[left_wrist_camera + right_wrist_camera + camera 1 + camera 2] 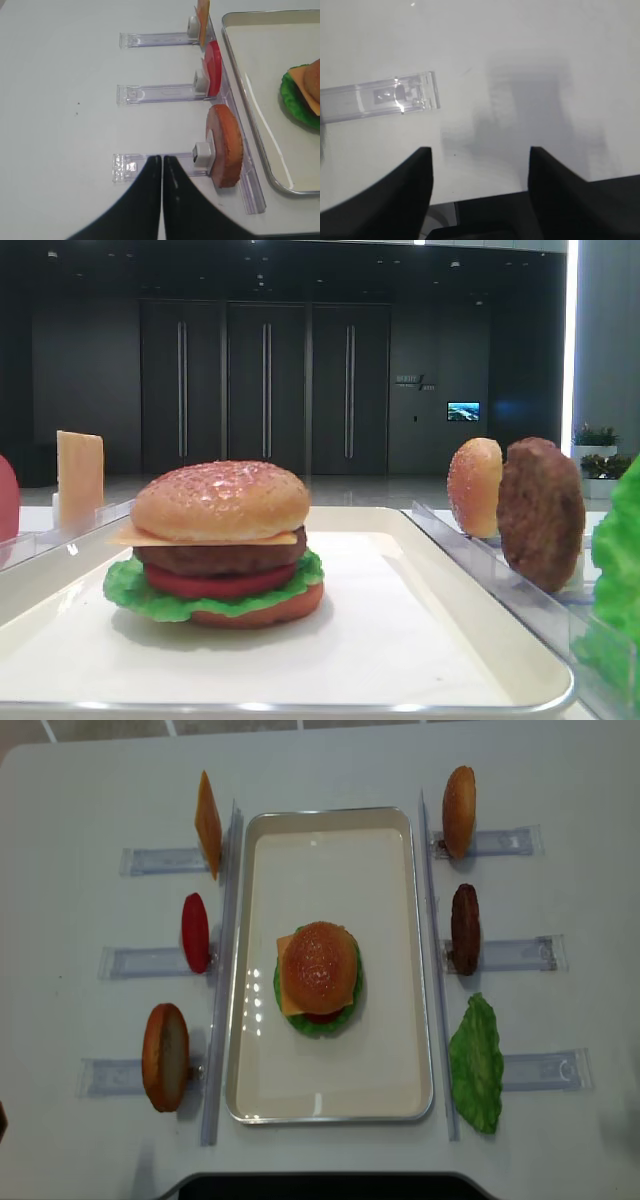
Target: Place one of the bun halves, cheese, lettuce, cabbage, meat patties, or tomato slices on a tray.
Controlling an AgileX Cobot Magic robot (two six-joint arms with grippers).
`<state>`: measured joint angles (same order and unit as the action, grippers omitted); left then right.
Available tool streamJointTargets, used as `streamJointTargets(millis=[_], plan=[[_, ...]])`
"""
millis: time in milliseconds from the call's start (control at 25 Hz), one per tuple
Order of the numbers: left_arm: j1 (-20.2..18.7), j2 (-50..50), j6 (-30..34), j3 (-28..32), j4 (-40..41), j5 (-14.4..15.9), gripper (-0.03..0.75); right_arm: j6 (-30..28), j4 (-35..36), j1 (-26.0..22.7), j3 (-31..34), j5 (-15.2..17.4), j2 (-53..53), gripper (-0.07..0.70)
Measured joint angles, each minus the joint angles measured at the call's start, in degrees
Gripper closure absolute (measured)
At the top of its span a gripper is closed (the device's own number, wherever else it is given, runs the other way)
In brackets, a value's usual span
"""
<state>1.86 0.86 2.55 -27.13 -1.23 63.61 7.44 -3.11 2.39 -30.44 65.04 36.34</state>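
Note:
On the cream tray (390,1050) stands a stacked burger (319,978): bun top (220,499), cheese, meat patty, tomato and lettuce over a bun base. Standing in clear racks left of the tray are a cheese slice (207,825), a tomato slice (195,932) and a bun half (165,1057). On the right are a bun half (459,811), a meat patty (465,928) and lettuce (477,1063). My left gripper (162,160) is shut and empty, just left of the bun half (225,145). My right gripper (480,155) is open over bare table. No cabbage shows.
Each rack (160,94) is a narrow clear strip pointing away from the tray, with a long clear rail (430,960) along either side of the tray. One rack end (395,95) lies ahead and left of my right gripper. White tabletop surrounds everything.

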Motion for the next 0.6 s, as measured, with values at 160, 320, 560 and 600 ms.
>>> streamJointTargets(millis=[160, 320, 560, 600], plan=[[0.0, 0.0, 0.0, 0.0, 0.0, 0.0, 0.722, -1.87, 1.25, 0.0, 0.92, 0.01, -10.63, 0.23], [0.0, 0.0, 0.0, 0.0, 0.0, 0.0, 0.722, -4.13, 3.11, 0.0, 0.92, -0.1, -22.08, 0.23], [0.0, 0.0, 0.0, 0.0, 0.0, 0.0, 0.722, -4.76, 3.11, 0.0, 0.92, -0.1, -36.46, 0.23], [0.0, 0.0, 0.0, 0.0, 0.0, 0.0, 0.722, -5.02, 3.11, 0.0, 1.12, -0.1, -36.58, 0.23]])
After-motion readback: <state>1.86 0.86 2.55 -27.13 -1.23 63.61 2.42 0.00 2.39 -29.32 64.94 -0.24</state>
